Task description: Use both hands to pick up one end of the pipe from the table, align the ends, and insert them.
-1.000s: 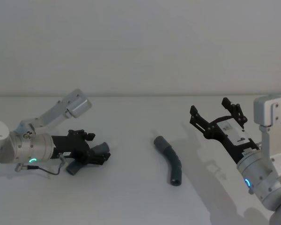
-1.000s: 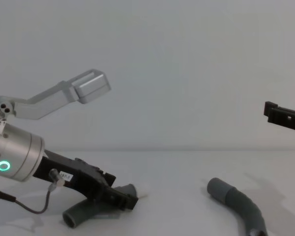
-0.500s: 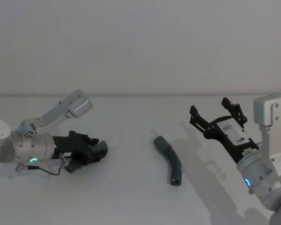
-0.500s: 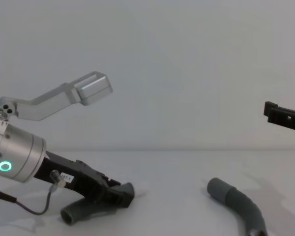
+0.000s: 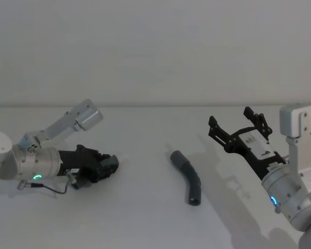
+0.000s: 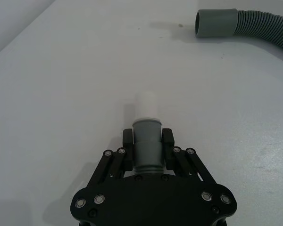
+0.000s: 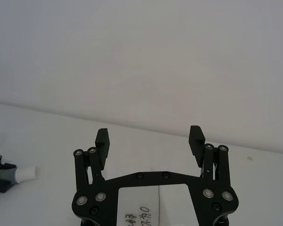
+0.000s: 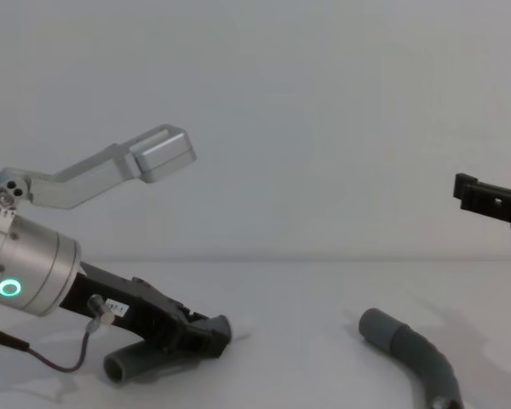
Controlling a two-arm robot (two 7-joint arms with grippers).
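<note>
Left gripper (image 6: pixel 147 141), jaws tight around white-tipped cuff (image 6: pixel 146 129), tip towards plain hose (image 6: pixel 254 29); right gripper (image 7: pixel 149 138), jaws wide.

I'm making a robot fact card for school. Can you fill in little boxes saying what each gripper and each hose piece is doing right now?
left gripper: shut on the white-tipped hose piece, low over the table, on the robot's left
white tip: sticks out in front of the left gripper, pointing roughly toward the other piece
right gripper: open, holding nothing, raised on the robot's right
plain hose piece: lies curved on the table between the two grippers, untouched
pieces joined: not yet
</note>
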